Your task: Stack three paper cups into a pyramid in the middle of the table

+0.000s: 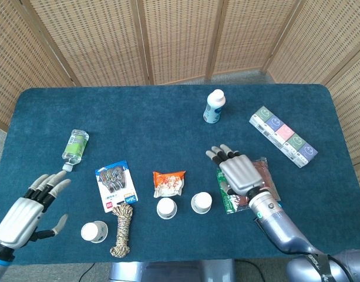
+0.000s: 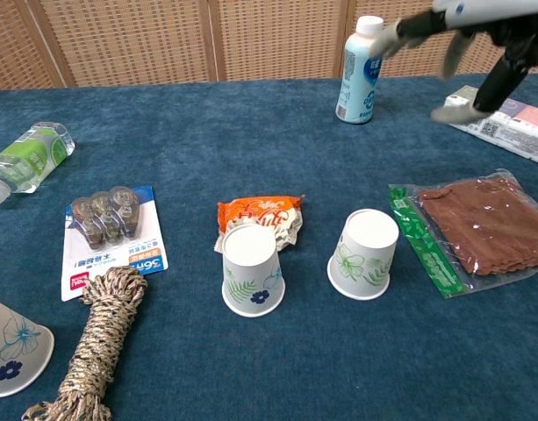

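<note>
Hovering right hand [image 1: 238, 174] empty, fingers spread, above-right of cup [image 1: 201, 202]; apart.

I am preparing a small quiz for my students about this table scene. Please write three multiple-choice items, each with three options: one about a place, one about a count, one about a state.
1. Where does the third paper cup stand?
A. beside the rope, toward the robot's left
B. on the brown packet
C. behind the white bottle

2. How many paper cups are on the table?
A. two
B. three
C. four

3. How is the right hand?
A. gripping a cup
B. open, holding nothing
C. pressing on the bottle

Answers:
1 A: it stands just left of the coiled rope.
2 B: two in the middle, one apart.
3 B: its fingers are spread above the table, with nothing in them.
</note>
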Controlling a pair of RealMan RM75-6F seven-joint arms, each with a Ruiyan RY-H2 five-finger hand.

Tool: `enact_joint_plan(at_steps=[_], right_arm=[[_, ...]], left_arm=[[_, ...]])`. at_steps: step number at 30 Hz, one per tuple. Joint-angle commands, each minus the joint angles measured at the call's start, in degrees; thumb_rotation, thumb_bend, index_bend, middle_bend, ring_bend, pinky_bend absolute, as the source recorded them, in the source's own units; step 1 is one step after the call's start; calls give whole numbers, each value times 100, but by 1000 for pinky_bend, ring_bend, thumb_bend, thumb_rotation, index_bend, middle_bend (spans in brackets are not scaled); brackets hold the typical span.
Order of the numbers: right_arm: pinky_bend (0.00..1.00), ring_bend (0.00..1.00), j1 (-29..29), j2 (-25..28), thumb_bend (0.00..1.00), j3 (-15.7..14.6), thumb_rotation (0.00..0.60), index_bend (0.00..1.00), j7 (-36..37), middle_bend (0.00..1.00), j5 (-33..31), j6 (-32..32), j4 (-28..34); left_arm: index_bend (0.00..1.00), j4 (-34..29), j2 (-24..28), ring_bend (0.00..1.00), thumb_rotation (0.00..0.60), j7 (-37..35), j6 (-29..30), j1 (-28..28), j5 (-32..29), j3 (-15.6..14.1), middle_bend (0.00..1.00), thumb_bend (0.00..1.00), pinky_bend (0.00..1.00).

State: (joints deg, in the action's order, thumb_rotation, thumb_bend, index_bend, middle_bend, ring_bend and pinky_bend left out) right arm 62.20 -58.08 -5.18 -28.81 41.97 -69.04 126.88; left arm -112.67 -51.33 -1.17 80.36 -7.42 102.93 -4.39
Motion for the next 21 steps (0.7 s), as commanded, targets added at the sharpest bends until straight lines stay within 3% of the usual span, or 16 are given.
enact_joint_plan(at_steps=[1, 7, 21], right_arm=[[200, 0, -516, -119, 442, 99, 600, 0, 142, 0, 607, -488, -197], [67, 0, -945, -216, 435, 117, 600, 0, -121, 0, 1111, -854, -452], [29, 0, -1785, -114, 432, 381, 600, 0, 197, 0, 1657, -998, -712]], left_arm=[[51, -140, 1, 0, 388, 302, -231, -154, 110, 13, 0, 507, 0], [51, -374, -93, 0, 447, 818, -790, -472, 160, 48, 0, 507, 0], [39, -897, -748, 0, 458, 2169, -2318, -1374, -389, 354, 0, 508, 0]])
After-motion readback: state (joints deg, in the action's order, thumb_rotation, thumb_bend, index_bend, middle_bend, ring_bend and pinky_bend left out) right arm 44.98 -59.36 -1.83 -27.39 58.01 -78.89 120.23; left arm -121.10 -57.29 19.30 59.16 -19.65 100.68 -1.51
